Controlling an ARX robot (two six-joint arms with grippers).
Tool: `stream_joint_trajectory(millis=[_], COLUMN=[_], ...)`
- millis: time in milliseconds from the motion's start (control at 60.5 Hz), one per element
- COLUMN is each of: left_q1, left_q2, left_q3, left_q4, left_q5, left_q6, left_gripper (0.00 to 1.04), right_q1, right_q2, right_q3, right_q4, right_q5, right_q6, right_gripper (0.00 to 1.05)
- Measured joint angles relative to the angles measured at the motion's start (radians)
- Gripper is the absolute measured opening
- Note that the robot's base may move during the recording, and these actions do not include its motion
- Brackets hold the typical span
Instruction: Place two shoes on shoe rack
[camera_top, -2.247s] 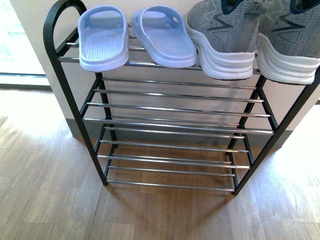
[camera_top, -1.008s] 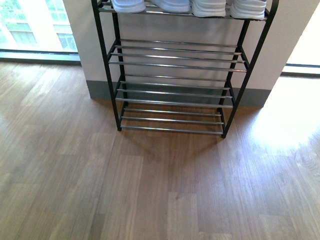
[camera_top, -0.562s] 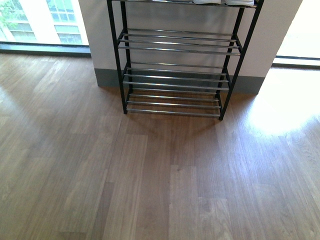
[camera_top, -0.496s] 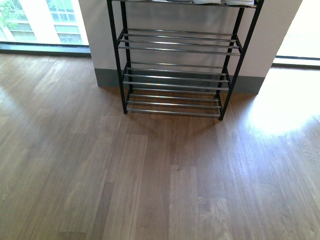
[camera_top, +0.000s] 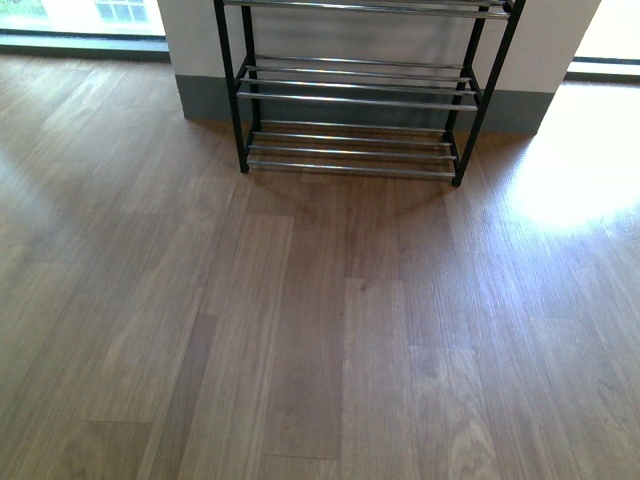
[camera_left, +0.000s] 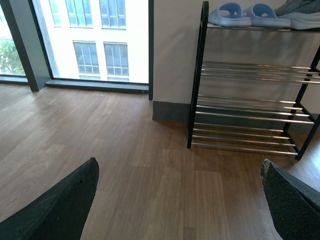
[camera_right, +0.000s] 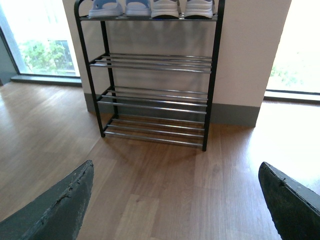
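Wood floor (camera_top: 320, 330), grey skirting (camera_top: 205, 98) (sunlit window (camera_left: 100, 40))

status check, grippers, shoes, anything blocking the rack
Left gripper open, empty. Right gripper open, empty. Slides and sneakers sit on shoe rack top tier. Floor before rack bare.

Shoe rack (camera_top: 350, 100) top beyond frame edge

In the front view the shoe rack (camera_top: 355, 100) now sits higher and further off than it does a moment ago. Only its lower tiers show, against the upper edge of the picture. The top tier with the pale-blue slides (camera_left: 242, 14) and grey sneakers (camera_right: 182, 7), which fills the front view earlier, is now out of it and shows only in the wrist views. More wooden floor (camera_top: 320, 340) lies in front of the rack than before.
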Motion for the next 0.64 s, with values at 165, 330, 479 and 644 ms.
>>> stream_joint_trajectory(millis=[165, 330, 479, 644], left_q1=[0.000, 0.000, 0.000, 0.000], left_q2=[0.000, 0.000, 0.000, 0.000], left_q3=[0.000, 0.000, 0.000, 0.000], left_q4=[0.000, 0.000, 0.000, 0.000], left_q5=[0.000, 0.000, 0.000, 0.000], left_q6=[0.000, 0.000, 0.000, 0.000], left_gripper=[0.95, 0.95, 0.95, 0.95], right_q1=[0.000, 0.000, 0.000, 0.000], right_q2=[0.000, 0.000, 0.000, 0.000], right_q3=[0.000, 0.000, 0.000, 0.000], right_q4=[0.000, 0.000, 0.000, 0.000], right_q5=[0.000, 0.000, 0.000, 0.000], right_q6=[0.000, 0.000, 0.000, 0.000], right_gripper=[0.96, 0.96, 0.96, 0.96])
